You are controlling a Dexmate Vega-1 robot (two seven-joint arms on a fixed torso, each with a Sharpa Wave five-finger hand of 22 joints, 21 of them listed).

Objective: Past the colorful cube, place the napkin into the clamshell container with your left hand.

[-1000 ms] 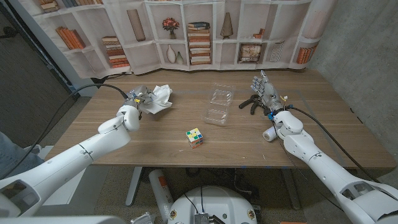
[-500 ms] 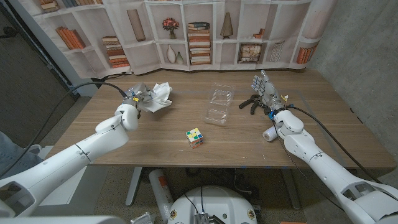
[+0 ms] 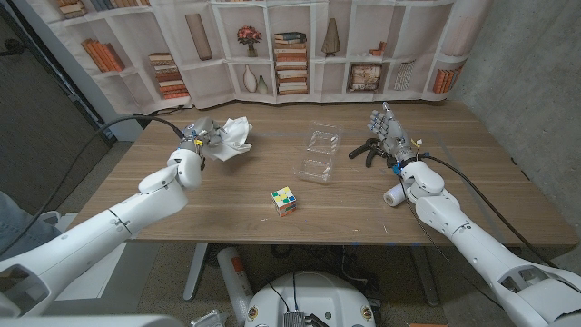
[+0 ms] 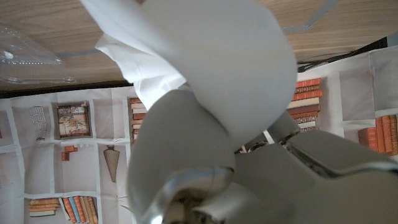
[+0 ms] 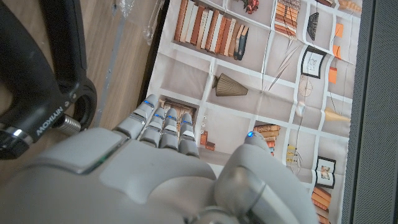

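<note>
A crumpled white napkin point(image 3: 234, 138) is gripped by my left hand point(image 3: 201, 139) at the table's far left; whether it hangs free of the wood I cannot tell. In the left wrist view the napkin point(image 4: 205, 62) bulges over my fingers point(image 4: 180, 155), and the clamshell container point(image 4: 25, 59) shows beyond it. The clear clamshell container point(image 3: 318, 153) lies open mid-table, to the right of the napkin. The colorful cube point(image 3: 284, 201) sits nearer the front edge. My right hand point(image 3: 386, 130) stands at the right with fingers extended and holds nothing.
A black clamp-like tool point(image 3: 367, 152) lies just left of my right hand and appears close in the right wrist view point(image 5: 43, 81). A small white roll point(image 3: 394, 195) rests by my right forearm. A bookshelf-print backdrop point(image 3: 290, 45) lines the table's far edge.
My left hand has risen slightly with the napkin in it. My right hand, the cube and the container have stayed put.
</note>
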